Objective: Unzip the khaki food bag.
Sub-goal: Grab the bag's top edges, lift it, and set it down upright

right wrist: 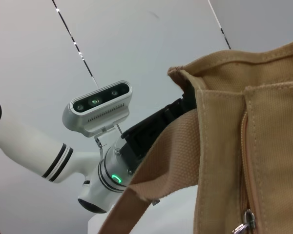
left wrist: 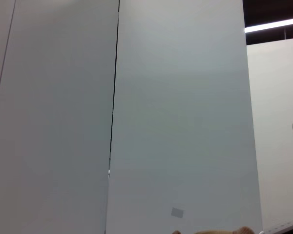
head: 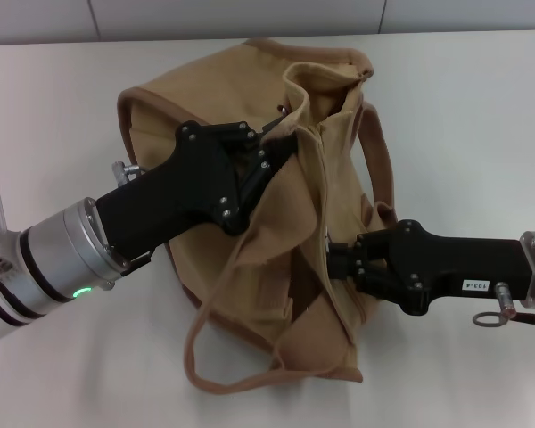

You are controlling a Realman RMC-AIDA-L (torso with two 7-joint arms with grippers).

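The bag (head: 276,223) lay slumped on the white surface (head: 481,116), both arms reaching into it from either side. The left gripper (head: 281,143) pressed into the canvas by the seam, and the right gripper (head: 332,260) met the seam lower down; the left fingers were clenched on the cloth, but I could not tell whether the right ones were clenched. The zipper pull (right wrist: 245,223) hung close by the right gripper. If the left hold were loose, the limp cloth could bunch and drag along, jamming the zipper.

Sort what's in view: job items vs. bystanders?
Job:
khaki food bag
zipper pull
left claw, against the bag's upper part
right claw, at the bag's zipper seam

Just there:
white table
left wrist camera
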